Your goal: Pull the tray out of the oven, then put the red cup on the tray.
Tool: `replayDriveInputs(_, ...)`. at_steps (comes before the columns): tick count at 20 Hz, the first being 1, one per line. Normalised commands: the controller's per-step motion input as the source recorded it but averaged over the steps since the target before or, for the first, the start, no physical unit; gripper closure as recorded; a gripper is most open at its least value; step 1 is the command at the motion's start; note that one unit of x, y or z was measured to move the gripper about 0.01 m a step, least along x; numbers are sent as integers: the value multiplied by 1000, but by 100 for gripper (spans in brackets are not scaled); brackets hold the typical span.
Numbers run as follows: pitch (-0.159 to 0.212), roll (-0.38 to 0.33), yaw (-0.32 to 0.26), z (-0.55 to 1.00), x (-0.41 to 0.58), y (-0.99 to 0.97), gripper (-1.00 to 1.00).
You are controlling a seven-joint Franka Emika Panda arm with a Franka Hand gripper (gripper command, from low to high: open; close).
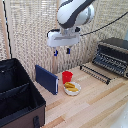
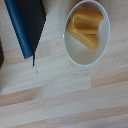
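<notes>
While the arm hangs high over the wooden table (image 1: pixel 95 100), its gripper (image 1: pixel 62 51) hovers clear of everything with its two dark fingers parted and nothing between them. Below it, at about six o'clock, the red cup (image 1: pixel 67 76) stands upright just beside the white plate (image 1: pixel 72 91) of yellow food (image 2: pixel 86 27), with a dark blue book (image 1: pixel 46 79) at the cup's nine o'clock. At three o'clock the oven (image 1: pixel 113 55) has its door down and the tray (image 1: pixel 111 62) showing at its mouth, while a black open case (image 1: pixel 17 97) fills the seven o'clock corner.
</notes>
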Motion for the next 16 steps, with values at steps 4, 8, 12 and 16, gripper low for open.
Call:
replayDriveInputs(4,-8,-338,55,20,0,-331,-100)
replayDriveInputs(8,-8,-337,51,0,0,-367,-100)
replayDriveInputs(12,-6,-339,48,0,0,-370,-100)
replayDriveInputs(16,-8,-338,50,0,0,-375,-100)
